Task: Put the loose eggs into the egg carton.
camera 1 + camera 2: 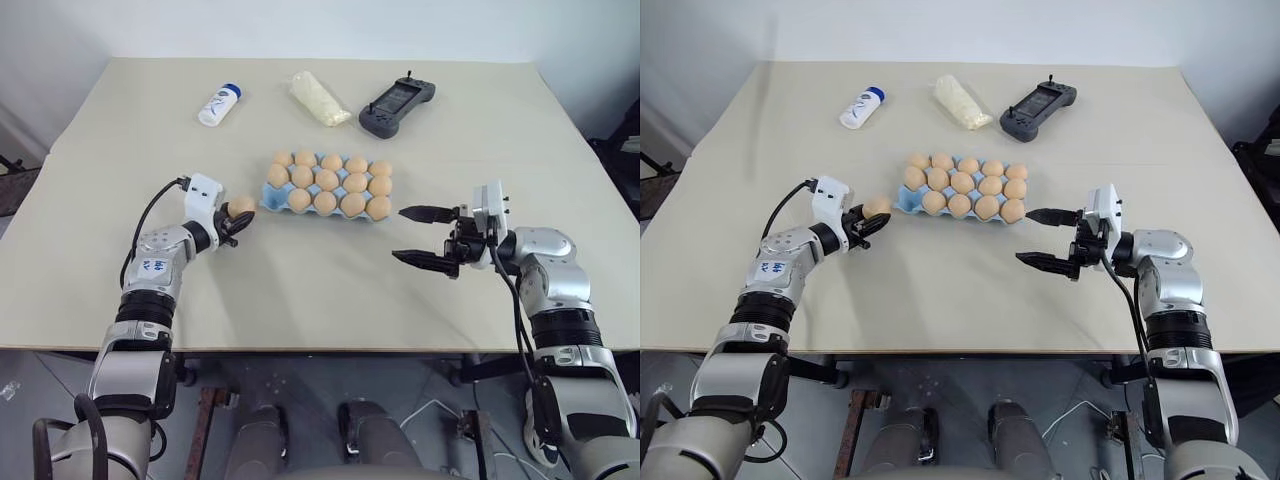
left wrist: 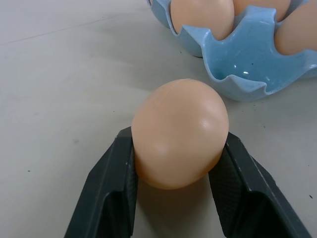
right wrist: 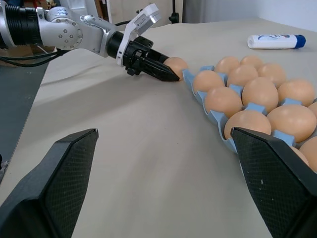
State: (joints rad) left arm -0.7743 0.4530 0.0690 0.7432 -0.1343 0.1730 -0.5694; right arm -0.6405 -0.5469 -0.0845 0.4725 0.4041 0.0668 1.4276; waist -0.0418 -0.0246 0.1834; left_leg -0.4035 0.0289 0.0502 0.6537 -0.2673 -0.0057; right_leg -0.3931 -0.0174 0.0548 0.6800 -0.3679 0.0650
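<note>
Pinching one egg (image 2: 179,133) between my left fingers (image 2: 106,191), I hold it low over the bench (image 1: 300,290), just beside the carton's (image 1: 272,199) near left corner. Both pads press against the egg's sides, and the shell bulges out ahead of them. In my left wrist view an empty blue cup at the carton's edge sits just past the egg, apart from it, with filled cups behind.

The carton lies near the middle of the bench. Its cups hold pale orange eggs (image 1: 327,180) in three rows, nearly full; the free cup is at the corner nearest my left hand.

My right fingers (image 1: 428,213) are spread wide and hold nothing. They hang above the bench to the right of the carton, near its right end but not touching it, pointing toward it. From my right wrist view the carton stretches away on the right, beyond the right-hand finger, with my left gripper (image 3: 157,69) and its egg at the far end.

Beyond the carton, along the far side of the bench, lie three things well apart from it: a white bottle (image 1: 219,104) with a blue cap to the left, a white wrapped packet (image 1: 319,98) straight behind, and a dark grey controller (image 1: 396,106) to the right.
</note>
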